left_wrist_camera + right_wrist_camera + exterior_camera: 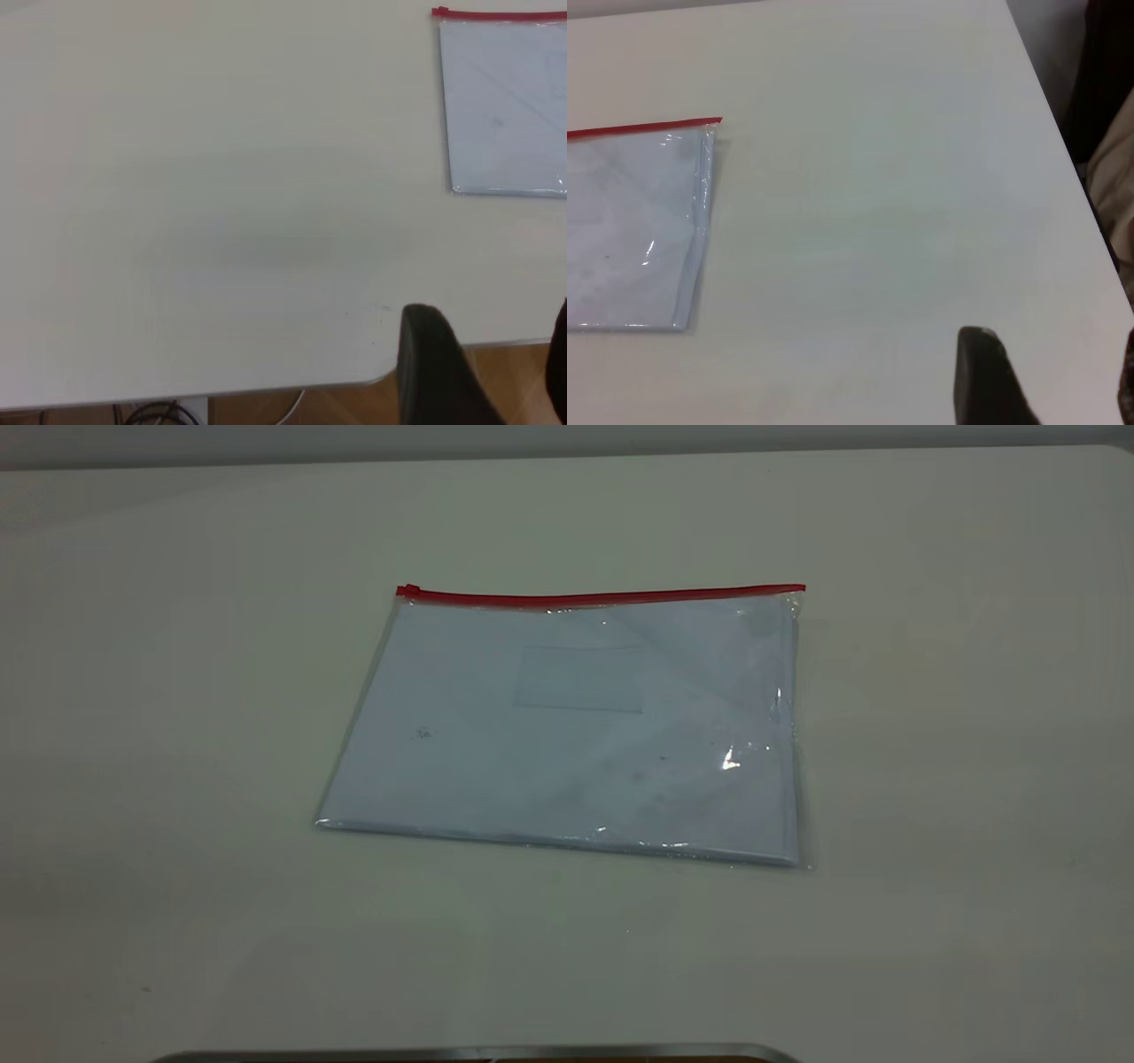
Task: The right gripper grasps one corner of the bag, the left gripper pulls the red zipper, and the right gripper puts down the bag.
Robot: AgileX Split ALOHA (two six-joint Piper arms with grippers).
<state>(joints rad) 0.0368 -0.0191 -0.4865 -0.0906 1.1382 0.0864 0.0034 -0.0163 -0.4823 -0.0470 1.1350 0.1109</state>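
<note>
The left gripper (pixel 483 372) appears only in the left wrist view, as one dark wedge-shaped finger (pixel 434 372) plus a dark sliver at the frame edge; it hangs over the table's near edge, well apart from the bag; whether its jaws are open or closed cannot be determined from this partial view; nothing lies between the visible parts. The right gripper (pixel 1045 376) appears only in the right wrist view, again as one dark finger (pixel 983 376) with a second dark shape at the frame edge; it hangs above bare table surface, well apart from the bag; its jaw state likewise cannot be determined. Neither gripper appears in the exterior view.

The bag (pixel 576 726) lies flat on the table (pixel 177 691), roughly central in the exterior view; it is a clear, glossy, pale blue-white pouch with a faint rectangular label patch (pixel 580 679) in its upper middle area; glare spots sit near its right side. The red zipper (pixel 602 595) runs along the bag's far long edge; the slider (pixel 407 590) sits at the left end of that strip in the exterior view. In the left wrist view one corner of the bag (pixel 509 102) and the zipper end (pixel 496 13) are visible; in the right wrist view the opposite corner (pixel 633 230) and the other zipper end (pixel 647 129) are visible. Nothing touches the bag.
</note>
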